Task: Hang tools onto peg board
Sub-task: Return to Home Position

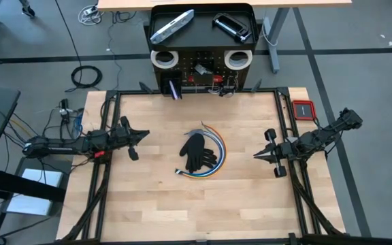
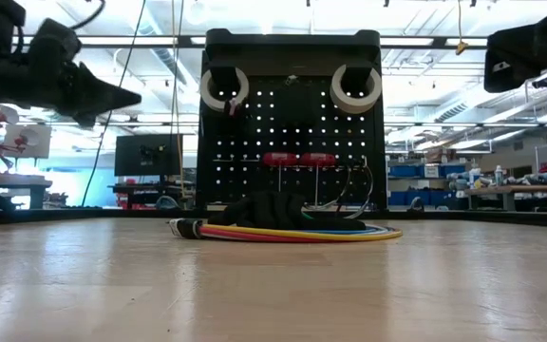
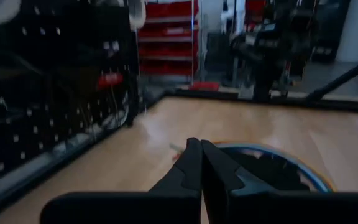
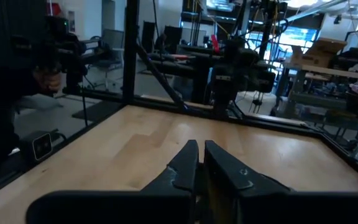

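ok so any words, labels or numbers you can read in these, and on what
None can be read.
On the red flat device beside the table's right edge: markings too small.
On the peg board and tape rolls: no lettering shows.
On the cardboard box in the room: too blurred.

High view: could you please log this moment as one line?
left pincer shut, table left; right pincer shut, table right; tape rolls on peg board; black glove on cables
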{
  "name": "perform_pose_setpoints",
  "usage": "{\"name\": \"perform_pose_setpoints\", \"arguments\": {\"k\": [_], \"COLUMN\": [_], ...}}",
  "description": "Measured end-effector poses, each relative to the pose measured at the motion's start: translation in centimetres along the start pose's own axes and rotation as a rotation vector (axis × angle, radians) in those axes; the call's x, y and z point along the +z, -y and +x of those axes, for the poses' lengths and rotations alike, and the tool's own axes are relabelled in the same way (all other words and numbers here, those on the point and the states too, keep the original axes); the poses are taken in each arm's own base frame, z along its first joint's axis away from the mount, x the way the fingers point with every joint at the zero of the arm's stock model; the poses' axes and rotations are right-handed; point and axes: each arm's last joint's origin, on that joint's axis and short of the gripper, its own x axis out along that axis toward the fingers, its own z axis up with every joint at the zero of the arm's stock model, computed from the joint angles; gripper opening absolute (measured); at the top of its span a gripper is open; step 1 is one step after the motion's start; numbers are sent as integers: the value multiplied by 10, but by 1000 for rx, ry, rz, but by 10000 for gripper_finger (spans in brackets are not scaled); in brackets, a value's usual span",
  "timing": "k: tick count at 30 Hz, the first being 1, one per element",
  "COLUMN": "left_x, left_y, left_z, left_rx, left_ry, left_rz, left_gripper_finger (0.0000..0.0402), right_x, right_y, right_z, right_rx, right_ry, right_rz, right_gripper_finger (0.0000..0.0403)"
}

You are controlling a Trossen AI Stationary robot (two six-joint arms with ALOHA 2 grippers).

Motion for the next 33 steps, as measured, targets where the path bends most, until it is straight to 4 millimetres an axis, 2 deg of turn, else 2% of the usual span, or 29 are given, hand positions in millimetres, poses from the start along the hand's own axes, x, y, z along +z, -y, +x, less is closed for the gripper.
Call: {"name": "perform_pose_setpoints", "arguments": {"k": [4, 7, 12, 15, 22, 25, 27, 33], "left_x": [0, 3, 2, 1, -2, -2, -2, -3], "left_y": [-2, -1, 0, 1, 7, 8, 8, 8], "left_z": [-6, -9, -8, -8, -9, -10, -10, -9], "left_rx": [-10, -79, -99, -139, -352, -374, -376, -354], "left_ry": [16, 49, 32, 23, -17, -16, -15, -30], "left_rz": [-2, -13, -3, -3, -54, -57, -54, -53], "left_gripper_finger": [5, 5, 5, 5, 5, 5, 5, 5], "right_x": [1, 1, 1, 6, 16, 14, 5, -5], "right_y": [0, 0, 0, 2, 8, 14, 17, 29], "right_z": [0, 0, 0, 0, -1, 0, 1, 5], "right_rx": [-1, 0, 0, -47, -132, -220, -263, -259], "right_ry": [7, 7, 12, 50, 138, 129, 138, 99], "right_rz": [3, 2, 2, -114, -188, -98, -26, 123], "right_gripper_finger": [34, 32, 35, 36, 32, 32, 34, 32]}}
